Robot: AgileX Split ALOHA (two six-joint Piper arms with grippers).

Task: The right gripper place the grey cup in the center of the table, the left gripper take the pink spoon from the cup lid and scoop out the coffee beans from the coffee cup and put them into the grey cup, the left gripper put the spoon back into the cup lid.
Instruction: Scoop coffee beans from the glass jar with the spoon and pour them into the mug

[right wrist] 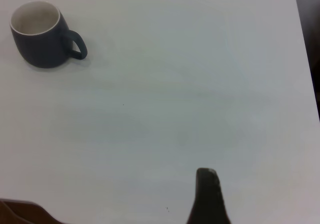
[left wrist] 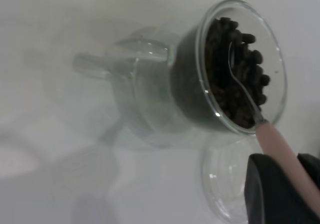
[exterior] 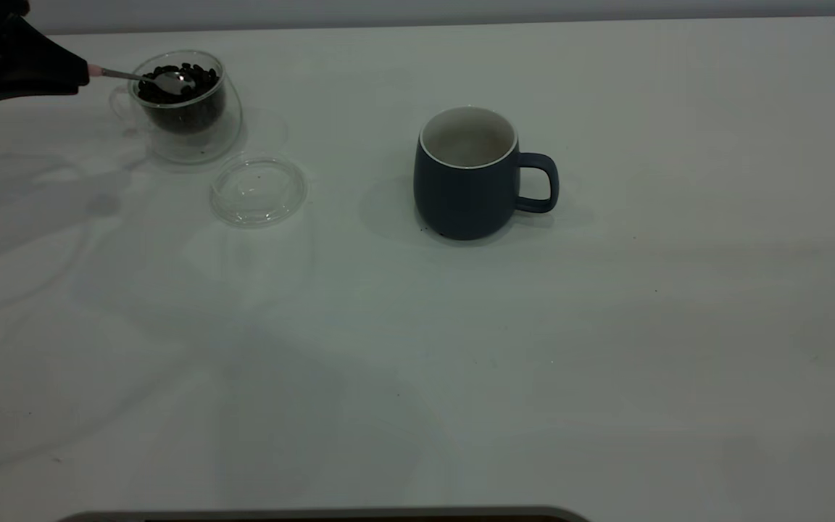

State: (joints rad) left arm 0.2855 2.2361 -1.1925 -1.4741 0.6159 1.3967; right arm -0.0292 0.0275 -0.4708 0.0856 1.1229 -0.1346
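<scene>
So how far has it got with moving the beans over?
Done: the dark grey ceramic mug stands mid-table, its inside looking empty. In hand: the left gripper holds the pink-handled metal spoon, its bowl in the dark coffee beans of the upright clear glass cup. Left: tipping beans into the mug and returning the spoon to the clear round lid.

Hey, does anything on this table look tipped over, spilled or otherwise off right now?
No: the coffee cup is upright, standing on its base while the pink spoon, held by the left gripper, digs into the coffee beans. No beans have spilled. The grey cup stands upright.
</scene>
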